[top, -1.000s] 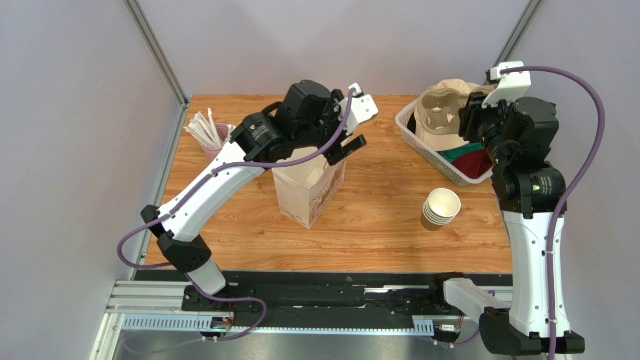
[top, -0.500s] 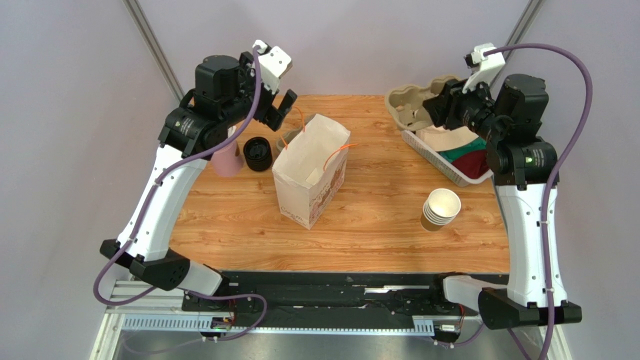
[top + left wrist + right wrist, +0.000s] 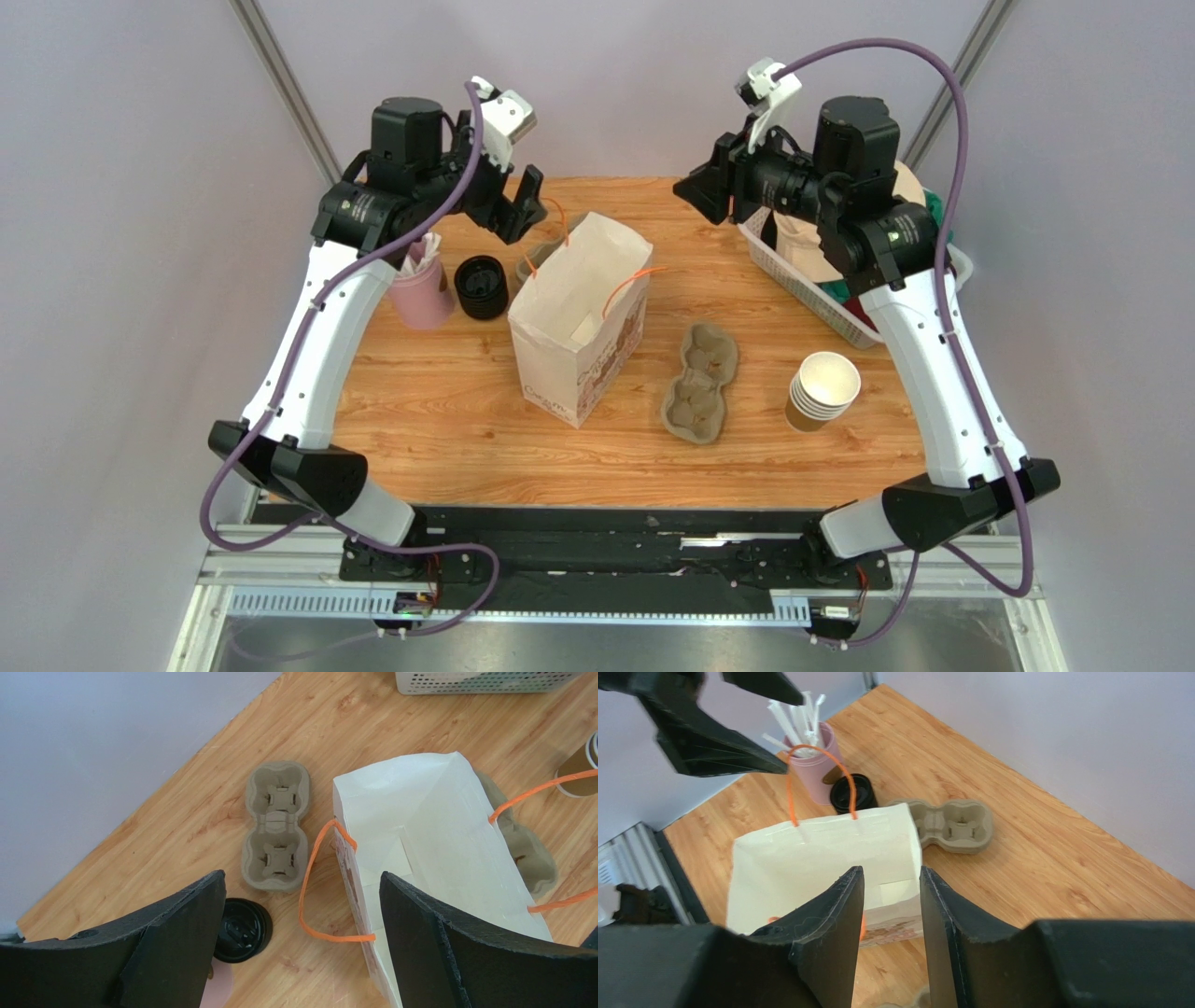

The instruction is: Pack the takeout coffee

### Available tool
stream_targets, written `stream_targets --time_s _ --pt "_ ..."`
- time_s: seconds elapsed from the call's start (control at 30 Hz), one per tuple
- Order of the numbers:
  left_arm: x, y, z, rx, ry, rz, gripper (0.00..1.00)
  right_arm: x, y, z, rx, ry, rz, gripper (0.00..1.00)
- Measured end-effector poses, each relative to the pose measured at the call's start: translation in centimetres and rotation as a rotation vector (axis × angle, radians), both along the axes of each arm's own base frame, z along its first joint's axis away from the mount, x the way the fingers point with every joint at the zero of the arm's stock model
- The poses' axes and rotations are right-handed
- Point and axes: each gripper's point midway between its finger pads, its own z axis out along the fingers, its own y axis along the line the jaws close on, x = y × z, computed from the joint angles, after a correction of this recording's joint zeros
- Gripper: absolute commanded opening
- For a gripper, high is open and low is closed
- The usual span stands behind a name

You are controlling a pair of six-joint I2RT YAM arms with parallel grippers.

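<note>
beside pink cup [image 3: 418,298], coffee [image 3: 481,287] (black lid)

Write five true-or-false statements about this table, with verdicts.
1. The bag stands open. True.
2. Both carriers lie inside the bag. False: one carrier lies on the table right of the bag, the other behind it.
3. The left gripper grips the bag. False: it is open and empty, above the table.
4. Straws stand in the pink cup. True.
5. The cup stack is inside the bag. False: it stands on the table.
</note>
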Motion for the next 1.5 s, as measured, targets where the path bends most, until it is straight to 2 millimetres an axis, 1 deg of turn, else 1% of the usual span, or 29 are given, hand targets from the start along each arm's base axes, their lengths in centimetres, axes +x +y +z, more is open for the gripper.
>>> stream_targets --time_s 0.1,0.17,0.2,0.23,0.3,0.33,0.37,0.4,0.43,0.5,0.6,0.63,0.7,0.77,0.87,0.93,1.03,1.17,1.23,1.3,1.5 --pt "0.1 0.4 0.0 -0.017 0.003 0.004 0.89 1.2 -0.8 -0.4 -0.020 -0.012 -0.072 0.40" --pt "0.1 0.6 -0.2 -0.019 0.007 0.008 0.89 2.4 -1.8 -0.8 -0.037 -0.021 -0.139 0.44" --pt "0.0 0.7 -0.4 -0.018 0.012 0.009 0.89 2.8 -2.1 -1.2 -0.046 -0.021 -0.159 0.47" --pt "0.0 0.8 -0.5 -0.018 0.015 0.010 0.89 3.3 -2.6 -1.8 -0.061 -0.019 -0.183 0.53" --pt "-0.1 1.0 -0.8 -0.018 0.020 0.015 0.89 4.1 -3.5 -4.0 -0.107 0.005 -0.206 0.58" --pt "-0.2 1.1 -1.0 -0.018 0.024 0.015 0.90 4.5 -4.1 -5.4 -0.135 0.022 -0.214 0.62" --pt "-0.3 1.1 -1.1 -0.017 0.025 0.016 0.90 4.6 -4.7 -6.6 -0.160 0.039 -0.218 0.64" --pt "-0.5 1.2 -1.4 -0.016 0.031 0.018 0.90 4.9 -5.4 -8.2 -0.190 0.061 -0.218 0.65" --pt "-0.7 1.4 -1.6 -0.015 0.034 0.021 0.91 5.0 -6.2 -9.8 -0.223 0.082 -0.217 0.70" --pt "-1.1 2.0 -1.9 -0.017 0.041 0.035 0.93 4.8 -7.5 -12.9 -0.284 0.128 -0.190 0.74" --pt "-1.5 3.2 -1.4 -0.034 0.036 0.068 0.95 3.1 -9.1 -17.9 -0.376 0.203 -0.124 0.76" --pt "-1.5 3.7 -1.1 -0.044 0.030 0.083 0.95 2.6 -9.2 -18.8 -0.393 0.210 -0.098 0.77" --pt "-1.9 4.8 -0.5 -0.061 0.017 0.112 0.96 0.6 -8.7 -20.8 -0.418 0.228 -0.008 0.77" --pt "-2.2 5.8 0.0 -0.074 0.005 0.135 0.96 -0.7 -7.9 -21.7 -0.429 0.219 0.068 0.77" --pt "-2.7 7.0 1.1 -0.093 -0.021 0.162 0.96 -2.0 -6.5 -22.9 -0.449 0.200 0.161 0.78" --pt "-3.0 7.5 1.6 -0.105 -0.028 0.170 0.96 -2.6 -5.7 -24.0 -0.471 0.205 0.216 0.78" --pt "-3.2 8.7 1.6 -0.126 -0.011 0.192 0.96 -2.7 -4.9 -26.0 -0.506 0.229 0.279 0.78" --pt "-3.3 10.3 1.5 -0.152 0.007 0.232 0.96 -2.8 -4.9 -29.0 -0.552 0.283 0.332 0.78" --pt "-3.7 10.5 1.4 -0.166 0.016 0.233 0.96 -2.9 -5.0 -30.1 -0.575 0.298 0.349 0.78" --pt "-4.3 10.0 1.4 -0.185 0.025 0.213 0.97 -3.0 -5.1 -31.0 -0.604 0.310 0.360 0.78" --pt "-5.6 7.2 2.7 -0.288 0.047 0.052 0.97 -4.1 -3.9 -33.9 -0.690 0.356 0.431 0.78"
